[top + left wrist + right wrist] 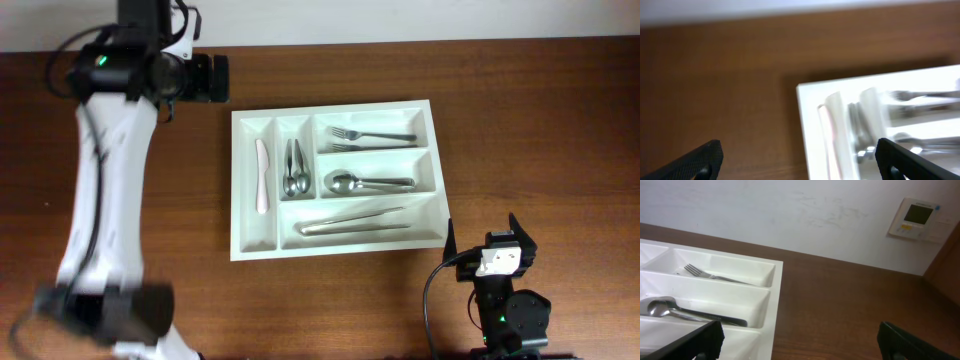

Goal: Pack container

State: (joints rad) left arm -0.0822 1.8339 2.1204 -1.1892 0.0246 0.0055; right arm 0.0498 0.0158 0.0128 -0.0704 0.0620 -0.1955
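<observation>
Left gripper [214,78] wide open, holding nothing, by top-left corner of container [236,200]. Right gripper [485,240] open too, empty, near lower-right corner. Container sits mid table [530,120], forks [372,135] and spoons [296,165] inside.

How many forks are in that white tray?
2, both in the tray's top-right compartment seen from overhead: one fork along its far side, the other fork beside it. Others may be stacked underneath.

dark wood table [540,120], white wall [790,215], perhaps a thermostat [916,217].
</observation>
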